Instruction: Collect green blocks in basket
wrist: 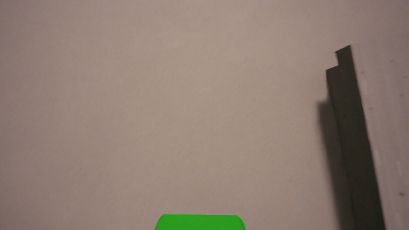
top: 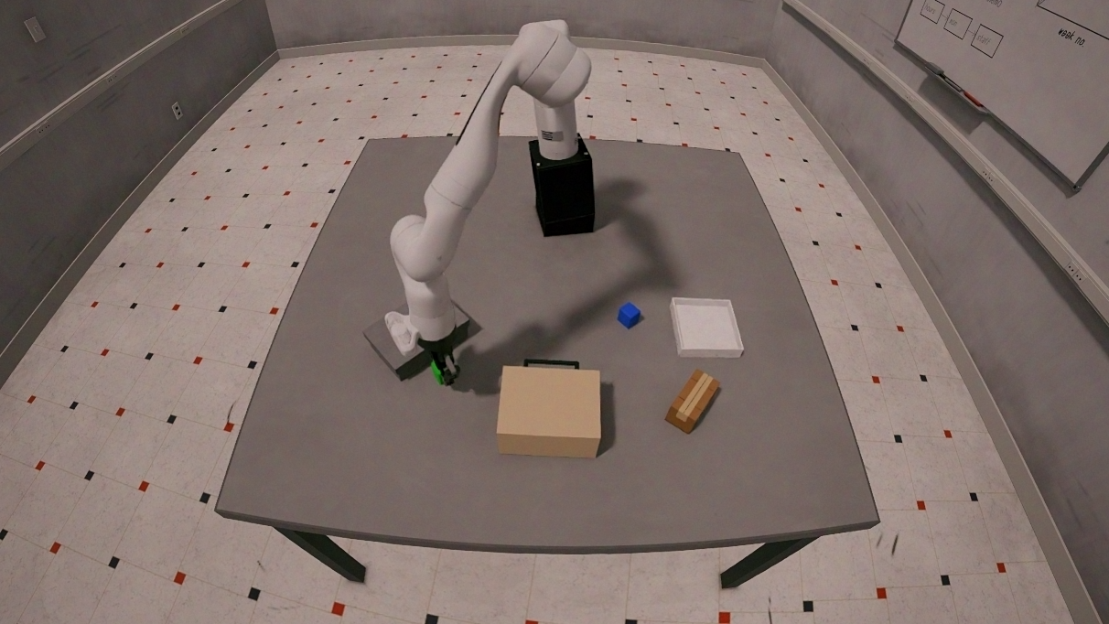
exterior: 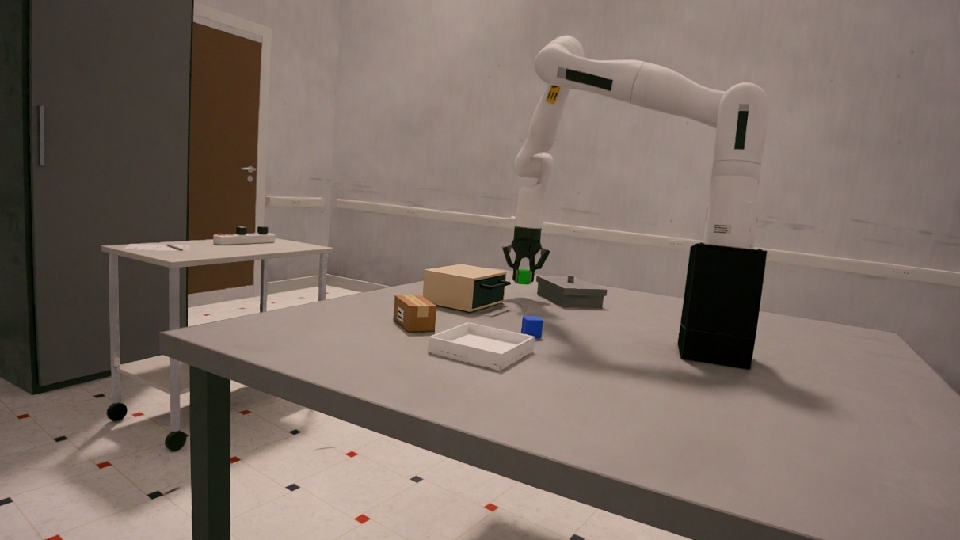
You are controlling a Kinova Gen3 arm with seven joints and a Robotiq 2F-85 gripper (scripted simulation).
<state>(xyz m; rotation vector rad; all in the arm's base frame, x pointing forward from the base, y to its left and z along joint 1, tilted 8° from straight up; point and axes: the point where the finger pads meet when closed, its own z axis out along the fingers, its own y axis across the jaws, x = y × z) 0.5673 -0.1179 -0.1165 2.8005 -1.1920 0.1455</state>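
My gripper (top: 446,371) (exterior: 524,267) is shut on a green block (top: 439,376) (exterior: 523,275) (wrist: 200,222) and holds it a little above the table, between the metal box and the cabinet. The grey metal box (top: 381,338) (exterior: 570,296) (wrist: 351,142) stands close beside it with its lid on. The light wooden cabinet (top: 549,409) (exterior: 456,283) has its dark drawer front (exterior: 489,291) flush and its handle (top: 550,362) facing the arm. The white basket (top: 704,301) (exterior: 480,355) stands to the right and holds nothing.
A blue block (top: 629,314) (exterior: 531,325) lies just left of the basket. A small cardboard box (top: 692,399) (exterior: 413,312) stands in front of the basket. The arm's black base (top: 564,194) (exterior: 721,305) stands at the back of the table.
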